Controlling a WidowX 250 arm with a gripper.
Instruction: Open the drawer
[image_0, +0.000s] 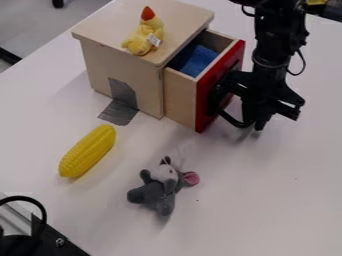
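White counter (247, 210) spreads under everything in the camera view, with grey floor (30, 22) beyond its upper left edge; on it stands a pale wooden cabinet (145, 77), a plush chick (139, 41) on its top, a patch of grey tape (122, 102) running from its side onto the counter. The red-fronted drawer (209, 97) is pulled partly out to the right, blue cloth (196, 60) inside it; the black robot arm (270, 37) hangs from the top right, its hand (256, 123) low beside the drawer's black handle (229, 119); black on black hides the contact, so I cannot tell whether the hand is spread, pressed together or pinching the handle. A toy corn cob (88, 151) and a plush mouse (160, 189) lie nearer the camera.

Opening looks only partly done to me; the risk now is too much pull, which might drag the drawer off its runners or tug the cabinet against its tape; a sideways exit could hook the handle and swing the front askew; a bump back towards the cabinet might shut it partway; a hard jolt could topple the chick.
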